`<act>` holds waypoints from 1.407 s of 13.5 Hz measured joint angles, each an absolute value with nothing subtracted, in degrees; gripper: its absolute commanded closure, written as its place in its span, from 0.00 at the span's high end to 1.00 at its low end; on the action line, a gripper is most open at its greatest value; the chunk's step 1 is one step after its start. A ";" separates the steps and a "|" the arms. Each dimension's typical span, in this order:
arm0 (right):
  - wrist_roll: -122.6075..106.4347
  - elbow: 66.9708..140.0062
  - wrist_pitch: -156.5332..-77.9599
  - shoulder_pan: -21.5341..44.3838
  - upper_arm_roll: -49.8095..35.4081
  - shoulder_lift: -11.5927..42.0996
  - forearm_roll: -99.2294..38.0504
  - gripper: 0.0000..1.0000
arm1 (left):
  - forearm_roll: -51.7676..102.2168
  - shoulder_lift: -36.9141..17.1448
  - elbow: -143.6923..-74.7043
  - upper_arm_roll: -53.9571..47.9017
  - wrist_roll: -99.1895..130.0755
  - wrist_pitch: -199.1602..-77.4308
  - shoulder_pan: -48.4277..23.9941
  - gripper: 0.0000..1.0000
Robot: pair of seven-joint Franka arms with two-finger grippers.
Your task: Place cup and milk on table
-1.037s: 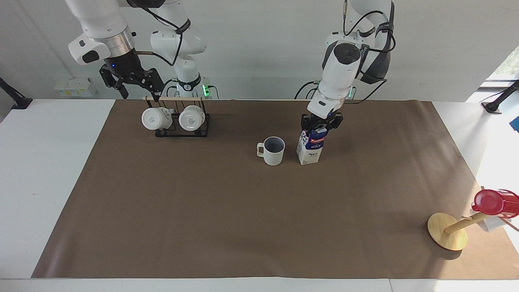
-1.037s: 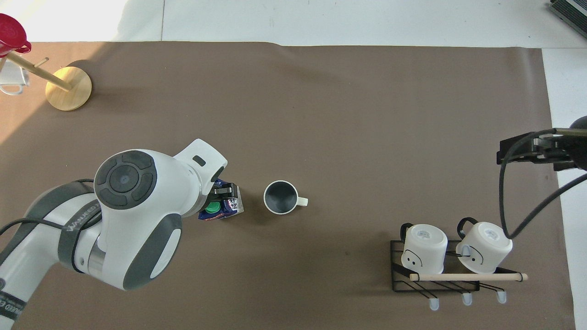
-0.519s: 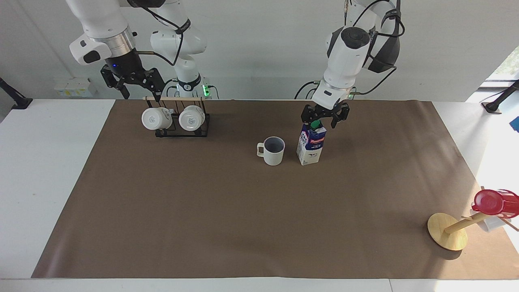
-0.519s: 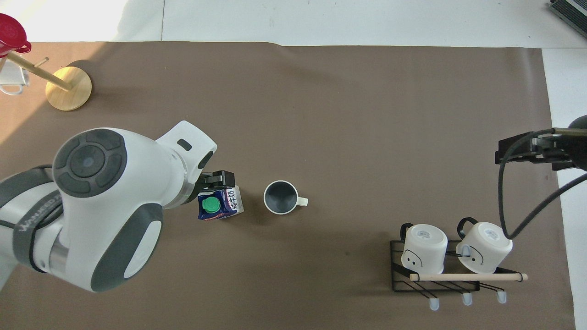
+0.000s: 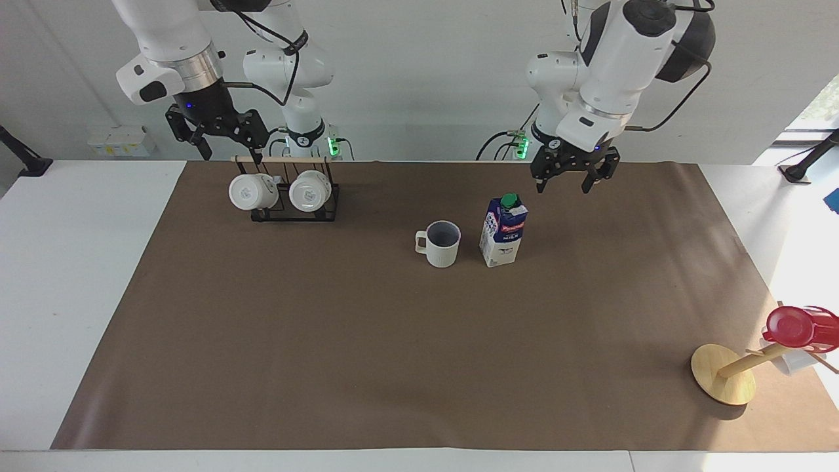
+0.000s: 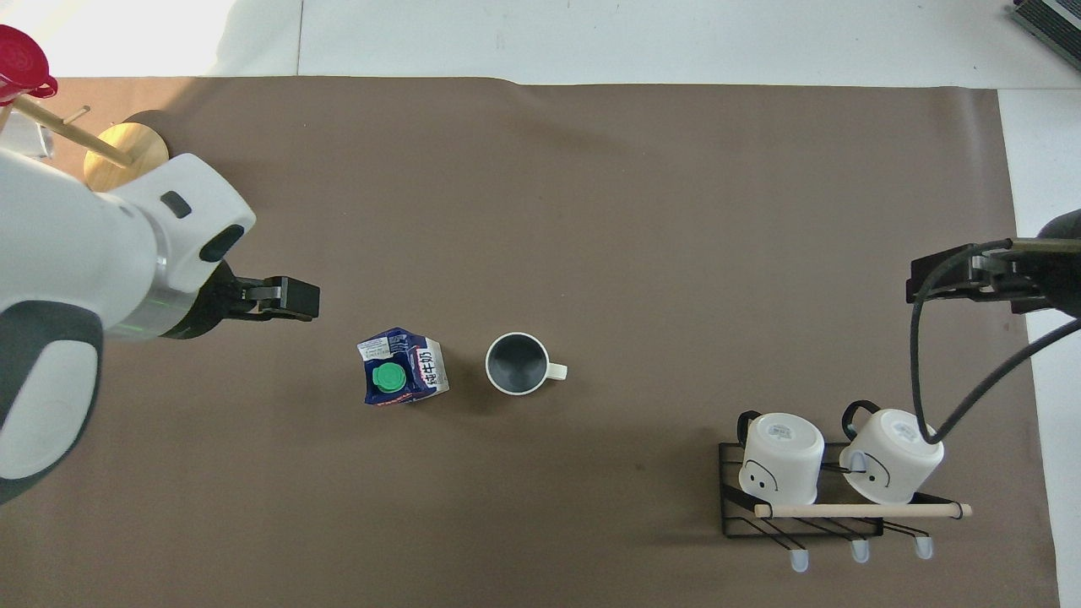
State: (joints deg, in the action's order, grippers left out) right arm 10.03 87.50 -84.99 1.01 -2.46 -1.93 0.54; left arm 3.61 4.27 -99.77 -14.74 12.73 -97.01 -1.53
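The cream-white cup [image 5: 440, 244] with a grey-blue inside stands upright on the brown sheet [image 5: 393, 341] of the table, handle toward the right arm's end; it also shows in the overhead view [image 6: 517, 364]. The milk [image 5: 503, 229], a blue-and-white carton with a green cap, stands upright beside it [image 6: 403, 379], toward the left arm's end. My left gripper [image 5: 570, 185] is open and empty, raised over the sheet clear of the milk [image 6: 291, 300]. My right gripper [image 5: 228, 156] [image 6: 929, 283] is open and empty, waiting high up, off to the side of the mug rack.
A black wire rack [image 5: 295, 204] with a wooden bar holds two white mugs with smiley faces near the right arm's base. A tilted wooden peg stand [image 5: 721, 373] with a shiny red cup [image 5: 790, 326] sits at the sheet's corner at the left arm's end.
My left gripper has let go of the milk's top, risen and swung away toward the left arm's end. The milk stays standing beside the cup. The right arm has barely moved.
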 measured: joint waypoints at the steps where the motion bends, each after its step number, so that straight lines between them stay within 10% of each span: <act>1: 10.03 87.47 -84.99 1.02 -2.45 -1.93 0.59 1.00 | 3.60 4.29 -98.41 -14.67 10.64 -95.27 0.16 1.00; 19: 10.04 87.20 -84.98 1.01 -2.13 -1.94 0.61 1.00 | 3.59 4.34 -93.36 -14.69 2.65 -87.73 7.08 1.00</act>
